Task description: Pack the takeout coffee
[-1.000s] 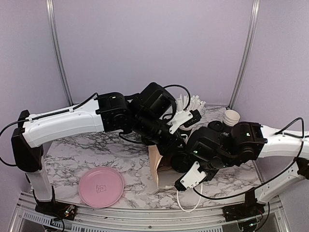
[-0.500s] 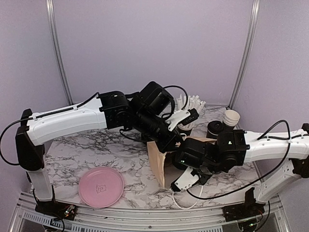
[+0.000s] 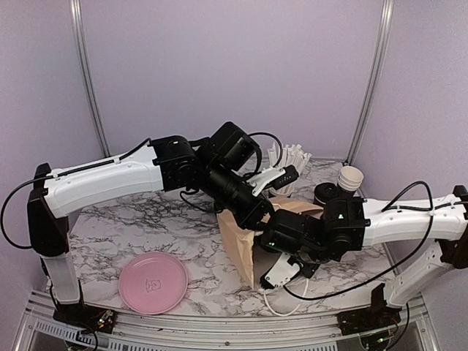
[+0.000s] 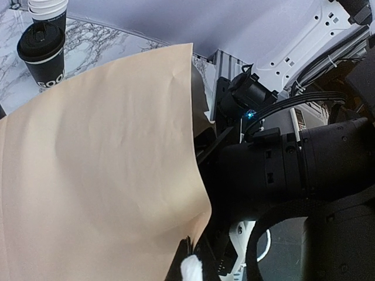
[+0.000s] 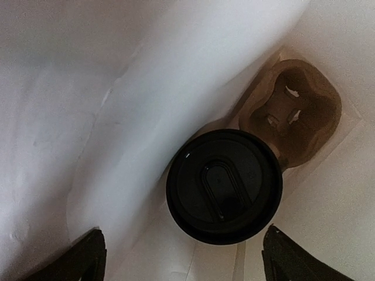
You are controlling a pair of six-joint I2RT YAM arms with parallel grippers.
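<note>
Down at the bottom of the paper bag [image 5: 88, 117] sits one takeout coffee [image 5: 224, 185], upright, parked in one socket of the brown pulp carrier [image 5: 304, 99]. The other socket is empty, so my guess is the job's about half done. Makes sense to have the carrier in there, since it keeps the cup from tipping against the soft bag wall.

Looks-wise it's a small black cup seen from straight above: round black plastic lid with a raised rim and an oval sip tab in the middle.

Right gripper [image 5: 187, 257] is reaching inside the bag above it, fingers spread wide to either side and gripping nothing. Left gripper [image 4: 186, 270] is pinched together on what looks like the bag's rim, presumably to keep the mouth open so the other arm fits through.

Outside, a second lidded cup [image 4: 41, 52] with white lettering waits on the marble table [image 3: 110, 234] at the far right, just beside an open cup [image 3: 351, 178]. I'd bet that one's next.
</note>
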